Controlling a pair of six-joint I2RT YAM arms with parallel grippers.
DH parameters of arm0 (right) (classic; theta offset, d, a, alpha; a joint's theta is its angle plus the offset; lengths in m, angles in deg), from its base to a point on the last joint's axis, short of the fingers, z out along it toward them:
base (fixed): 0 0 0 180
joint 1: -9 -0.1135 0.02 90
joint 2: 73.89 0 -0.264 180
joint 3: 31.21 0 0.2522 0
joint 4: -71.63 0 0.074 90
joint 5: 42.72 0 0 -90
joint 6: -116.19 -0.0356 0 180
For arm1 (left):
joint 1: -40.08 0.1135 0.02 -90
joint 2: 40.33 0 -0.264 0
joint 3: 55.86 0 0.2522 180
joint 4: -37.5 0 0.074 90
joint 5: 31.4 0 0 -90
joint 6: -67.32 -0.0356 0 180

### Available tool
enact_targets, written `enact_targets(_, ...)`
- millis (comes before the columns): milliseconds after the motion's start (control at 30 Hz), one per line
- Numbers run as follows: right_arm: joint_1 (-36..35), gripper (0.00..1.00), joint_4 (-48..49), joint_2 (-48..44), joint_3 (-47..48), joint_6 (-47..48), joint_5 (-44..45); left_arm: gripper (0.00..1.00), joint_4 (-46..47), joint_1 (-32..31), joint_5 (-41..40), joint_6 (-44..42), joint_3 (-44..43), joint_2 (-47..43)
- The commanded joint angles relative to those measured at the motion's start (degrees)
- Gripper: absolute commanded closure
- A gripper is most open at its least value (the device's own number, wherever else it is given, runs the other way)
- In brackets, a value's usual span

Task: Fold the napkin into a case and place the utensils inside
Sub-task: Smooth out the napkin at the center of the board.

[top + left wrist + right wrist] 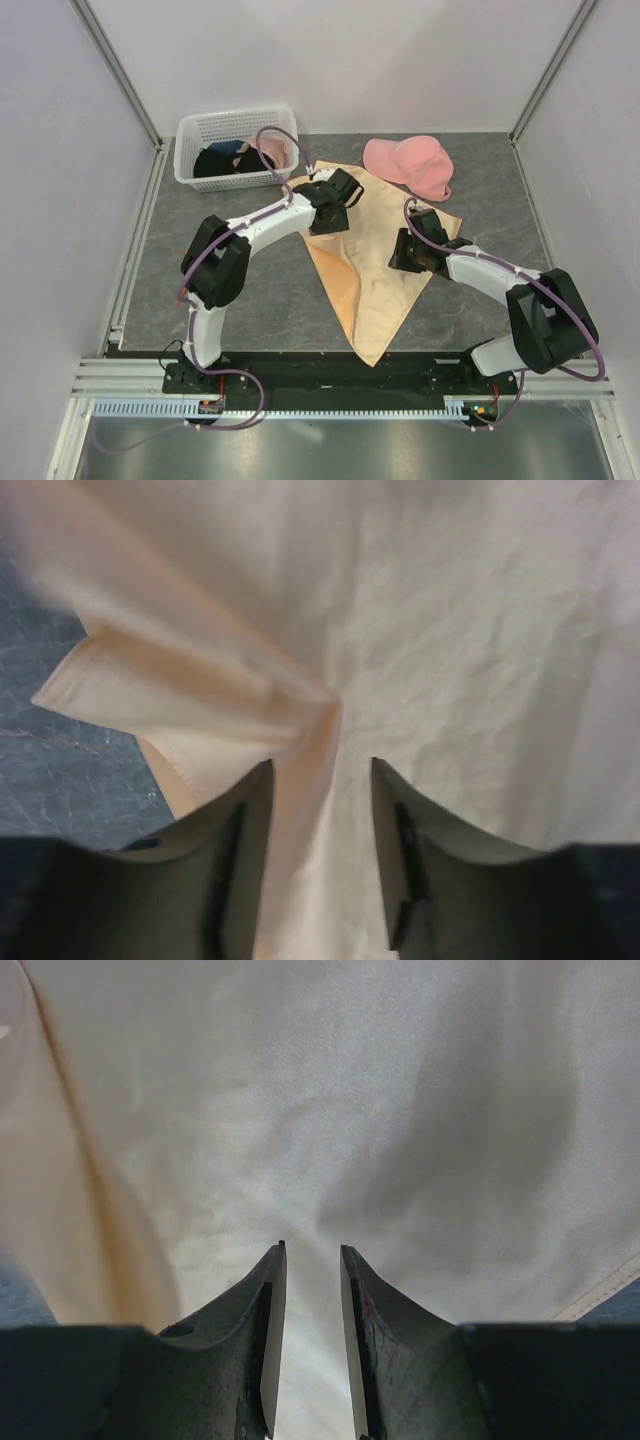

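Left gripper [320, 768]: jaws about half open. A raised fold of the napkin [372, 285] runs between the fingers [238, 845] and lies against the left one. The fold is not clamped.
Right gripper [312, 1250]: jaws narrow, part open over cloth that shows between the pads, with creases converging at the tips.

Napkin: peach-tan, thin, faintly shiny, wrinkled. It lies opened out mid-table as a long pointed shape, its tip toward the arm bases. The left gripper sits at its far left part, where a hemmed corner [85, 685] is doubled over onto the cloth. The right gripper sits on its right part, with a hemmed edge [610, 1290] just beside it.

Table [270, 305]: dark grey, mottled, stone-like surface, bare around the cloth.
Pink cap [408, 163]: far right, just beyond the napkin's far edge.
White basket [200, 125]: far left corner, holding dark and pink clothes [222, 162].
Base plate [340, 372]: black, along the near edge, carrying both arms.
Enclosure: plain white walls [350, 60] on three sides, with aluminium posts [120, 70] at the corners.
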Motion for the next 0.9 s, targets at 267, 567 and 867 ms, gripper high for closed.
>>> enact_targets(267, 0.1, 0.66, 0.4, -1.1, 1.8, 0.6, -0.9, 0.66, 4.2, 5.9, -2.3, -4.6, 21.9, -20.9)
enact_targets(567, 0.1, 0.67, 0.2, -3.1, 0.2, 0.8, -0.1, 0.55, 9.2, 13.9, 7.5, -5.3, 18.8, -11.1)
enact_targets(867, 0.1, 0.68, 0.2, -2.0, 0.7, 1.4, 0.1, 0.49, 17.1, 14.8, 14.4, -5.6, 20.7, -7.8)
